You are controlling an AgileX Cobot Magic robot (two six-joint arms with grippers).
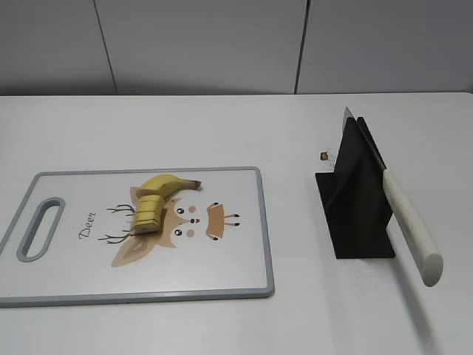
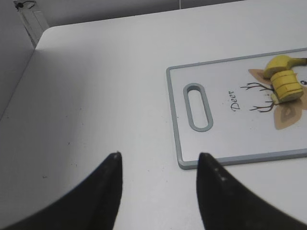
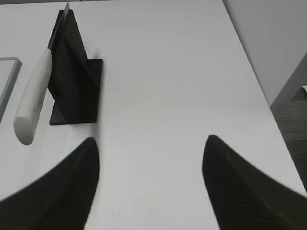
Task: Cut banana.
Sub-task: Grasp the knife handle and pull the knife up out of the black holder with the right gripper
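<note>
From the exterior view I see a white table (image 1: pixel 222 126) with a white cutting board (image 1: pixel 81 274), grey-rimmed and printed with a cartoon deer, lying on the left. The banana (image 1: pixel 155 200) rests near the board's middle, over the deer drawing — its lower end is already cut into several slices that stand stacked together against the uncut part, whose stem points right. Well apart on the right stands a black knife stand (image 1: pixel 358 214), and the knife (image 1: pixel 410 225) sits slotted in it, white handle sloping down toward the camera. A tiny dark speck lies on the table just behind the stand. Neither arm shows in this view.

In the left wrist view, my left gripper (image 2: pixel 158 191) hangs above bare table with its two dark fingers spread wide and nothing between them. The board's handle slot is just beyond the fingertips, and the banana sits at the far right edge of the frame.

In the right wrist view, my right gripper (image 3: pixel 151 187) is likewise spread wide and empty over the table. The stand and knife are ahead to its left, clear of the fingers.
</note>
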